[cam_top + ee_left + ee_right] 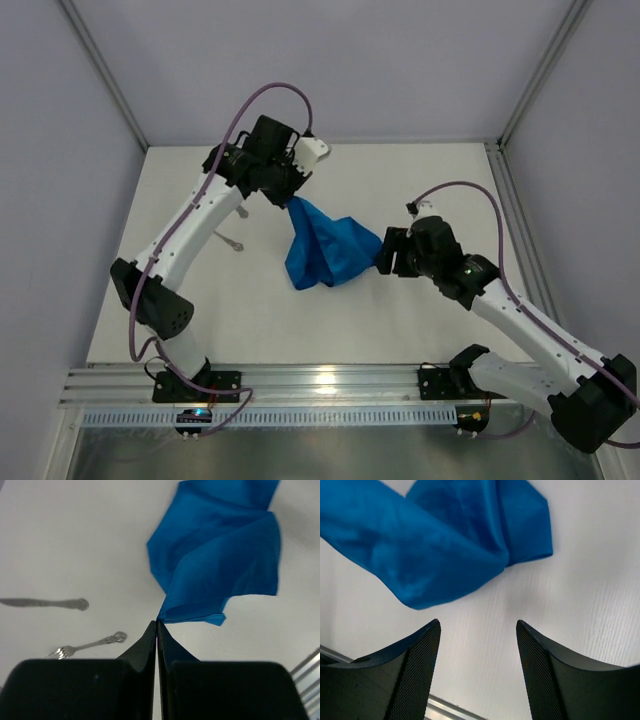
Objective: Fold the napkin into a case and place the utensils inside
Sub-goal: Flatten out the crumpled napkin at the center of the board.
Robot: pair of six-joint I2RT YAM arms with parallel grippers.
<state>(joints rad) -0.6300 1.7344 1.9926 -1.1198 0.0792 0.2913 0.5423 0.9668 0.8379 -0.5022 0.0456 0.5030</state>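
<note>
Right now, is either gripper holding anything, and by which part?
The left gripper is shut on the bright blue cloth napkin, pinching what looks like a corner. The right gripper is open beside it, holding nothing.

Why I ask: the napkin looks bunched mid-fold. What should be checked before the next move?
1. Left gripper shut on a corner of the napkin: ok.
2. Right gripper open: ok.
3. Napkin inside its jaws: not ok, it lies just beyond them.
4. Napkin flat: not ok, bunched.
5. Knife and fork clear of the napkin: ok.
</note>
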